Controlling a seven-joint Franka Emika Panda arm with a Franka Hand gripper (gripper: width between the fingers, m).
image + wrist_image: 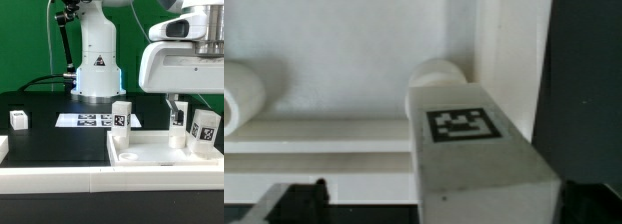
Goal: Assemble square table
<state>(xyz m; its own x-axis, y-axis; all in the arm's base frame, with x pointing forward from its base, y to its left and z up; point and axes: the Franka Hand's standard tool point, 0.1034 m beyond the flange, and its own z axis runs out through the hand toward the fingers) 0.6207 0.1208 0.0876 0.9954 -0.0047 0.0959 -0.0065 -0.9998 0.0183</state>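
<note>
The white tray-like tabletop [150, 152] lies at the exterior view's right; its inner face also shows in the wrist view [331, 60]. A tagged white leg [121, 115] stands at its far left corner and another [205, 130] at its right. A third leg [178, 127] stands tilted on the tabletop under my gripper [177, 108]. In the wrist view this leg [461, 123] sits between my fingers, close against one finger [589, 205], with a gap to the other finger [295, 200]. My gripper [441, 205] is open. A fourth leg [18, 119] lies apart at the left.
The robot base [98, 60] stands at the back centre. The marker board [92, 120] lies flat in front of it. A long low white border wall [60, 180] runs along the front edge. A round white end [239, 95] shows beside the leg in the wrist view.
</note>
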